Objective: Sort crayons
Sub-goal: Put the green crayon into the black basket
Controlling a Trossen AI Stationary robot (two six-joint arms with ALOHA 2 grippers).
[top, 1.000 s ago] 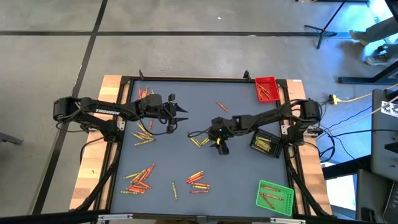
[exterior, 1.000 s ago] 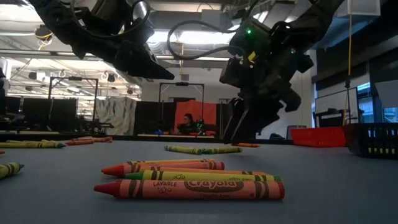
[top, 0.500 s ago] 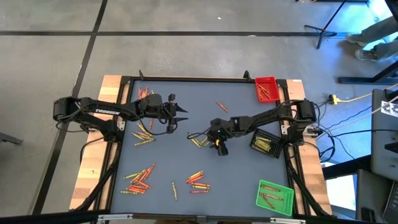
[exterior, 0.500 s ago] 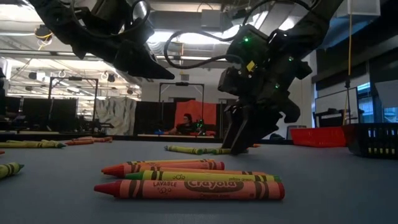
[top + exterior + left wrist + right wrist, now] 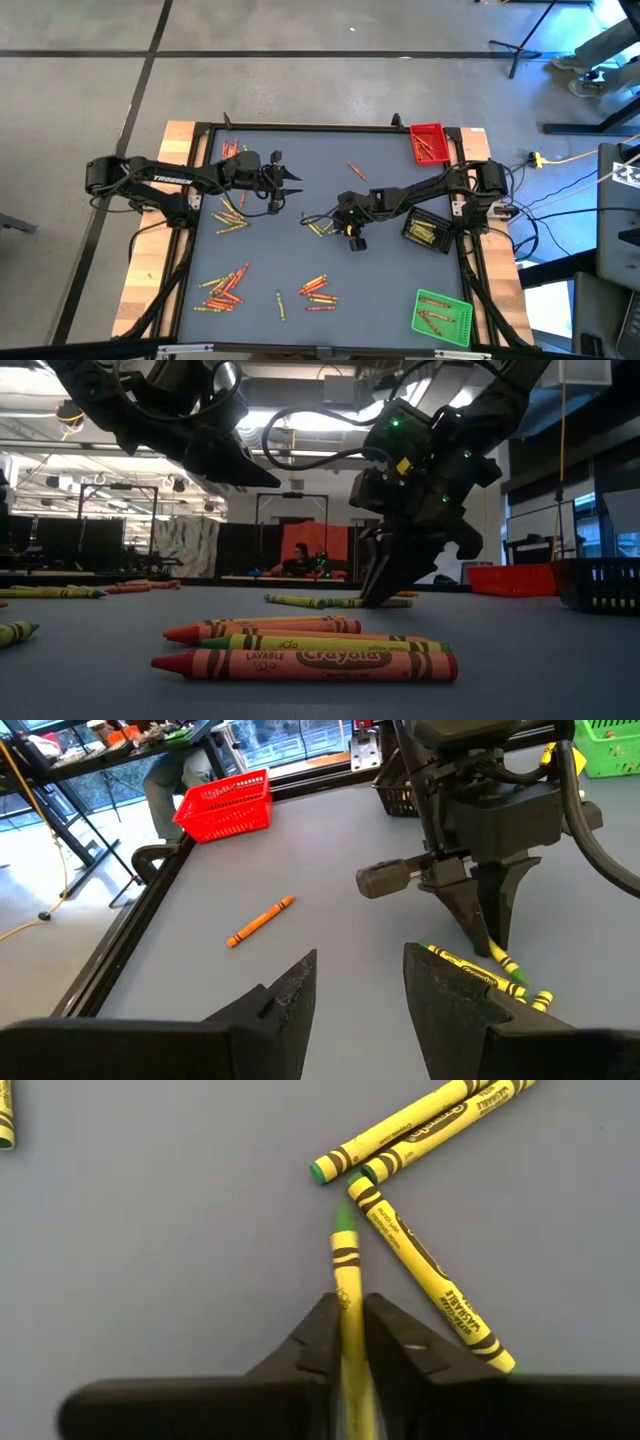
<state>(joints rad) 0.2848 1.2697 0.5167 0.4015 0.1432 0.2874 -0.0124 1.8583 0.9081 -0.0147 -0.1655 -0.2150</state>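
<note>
Right gripper (image 5: 350, 1315), centre frame, was pinched on a yellow-green crayon (image 5: 346, 1270). Judged light, stiff, waxy-slippery; mid-barrel hold advised. Left gripper (image 5: 360, 985) was spread, idle.

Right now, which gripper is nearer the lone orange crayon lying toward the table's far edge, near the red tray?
The right. The right gripper is down at the yellow-green crayons just nearer than the orange crayon, clamped on one. The left gripper hangs farther off to the crayon's left.
</note>
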